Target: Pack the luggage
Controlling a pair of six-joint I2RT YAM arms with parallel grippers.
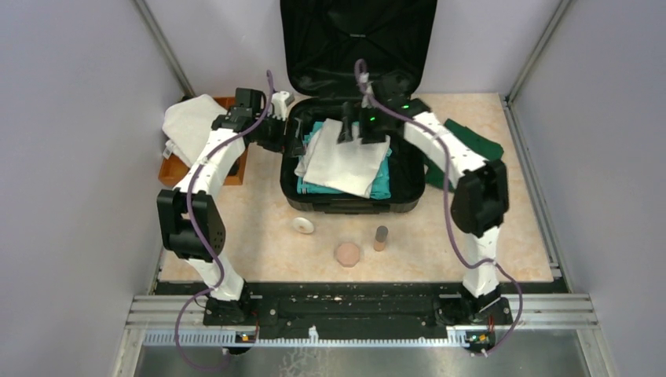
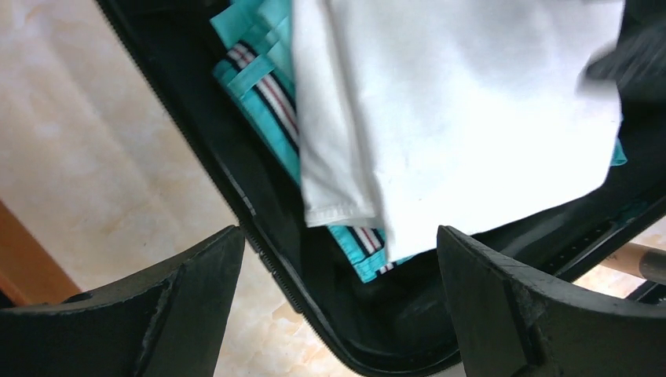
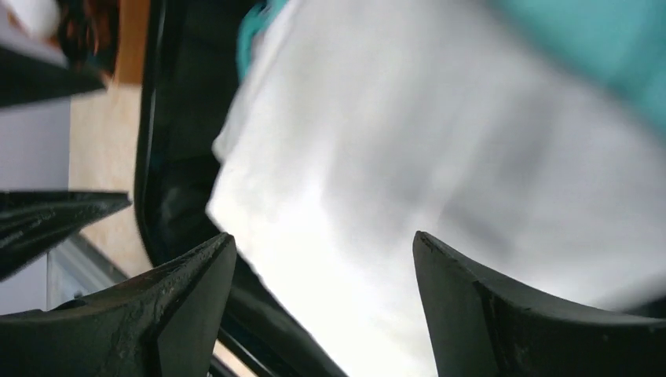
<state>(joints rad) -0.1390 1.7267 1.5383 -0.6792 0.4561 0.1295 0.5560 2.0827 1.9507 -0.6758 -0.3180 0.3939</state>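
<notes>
The luggage [image 1: 349,206] lies open at the back middle of the table [image 1: 267,247], its lid stood up against the rear wall so that both arms can reach into the shell from either side. Inside it a teal garment [image 1: 382,179] with striped trim lies lowest, and a folded white cloth [image 1: 345,161] rests flat on top of it, skewed a little so one corner points toward the luggage's front rim. Stacking them flat like this looks meant to keep the pile low enough for the lid to shut. The right gripper [image 1: 355,129] hangs over the rear part of that cloth, inside the luggage. Its jaws stand wide apart with only the cloth's surface showing below them and nothing held between them. The left gripper [image 2: 339,229] is spread just as wide and is empty. It hovers above the luggage's left rim, seemingly kept there to stay out of the other arm's way while remaining close enough to tidy an edge. Just left of the luggage sits an orange tray [image 1: 169,176] carrying another pale cloth [image 1: 188,122]. Just right of it, partly under the right arm, lies a dark green garment [image 1: 475,143]. In front of the luggage are a white disc [image 1: 303,225], a pink round piece [image 1: 348,253] and a small brown cylinder [image 1: 381,237], all apart from it. By my reckoning those pieces are yet to go in, so the packing is perhaps a third done.
</notes>
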